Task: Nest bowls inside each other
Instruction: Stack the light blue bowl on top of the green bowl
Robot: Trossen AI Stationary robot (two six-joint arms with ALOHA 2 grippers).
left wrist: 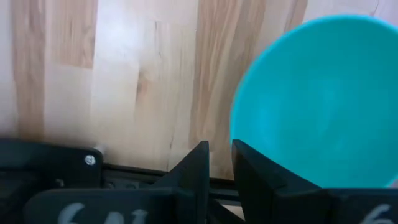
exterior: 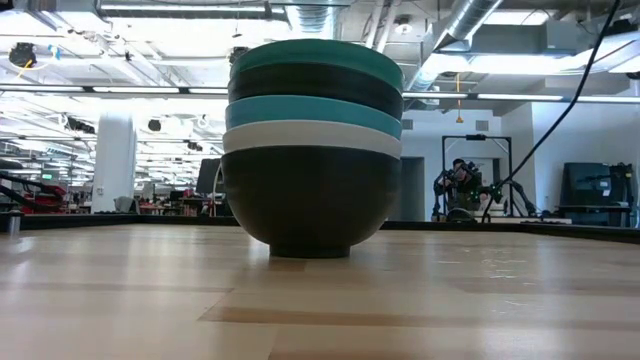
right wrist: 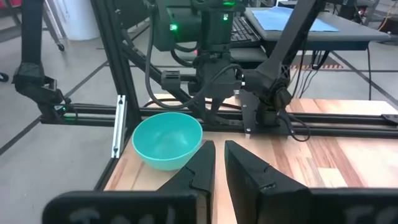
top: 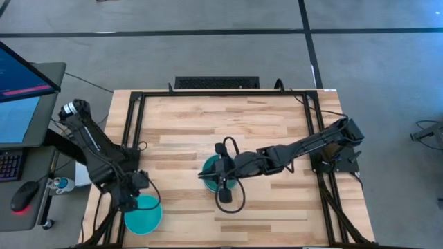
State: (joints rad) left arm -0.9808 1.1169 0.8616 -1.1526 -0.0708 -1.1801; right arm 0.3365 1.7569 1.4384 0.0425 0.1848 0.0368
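Note:
Five bowls stand nested in one stack (exterior: 312, 150) at the table's middle: black at the bottom, then white, cyan-blue, black, and dark teal-green on top (top: 210, 168). The second cyan-blue bowl (top: 143, 213) sits alone, mouth up, by the table's near left corner; it also shows in the wrist views (left wrist: 323, 106) (right wrist: 168, 140). My left gripper (left wrist: 221, 152) is slightly open and hovers just beside this bowl's rim (top: 136, 195). My right gripper (right wrist: 219, 149) is slightly open, points toward the table's left, and hangs above the stack (top: 220, 171). The low view shows neither gripper.
A black metal frame (top: 131, 131) runs around the wooden tabletop. A keyboard (top: 217, 82) lies past the far edge. A desk with a monitor and a mouse (top: 24, 196) stands to the left. Bare wood lies right of the stack and along the far side.

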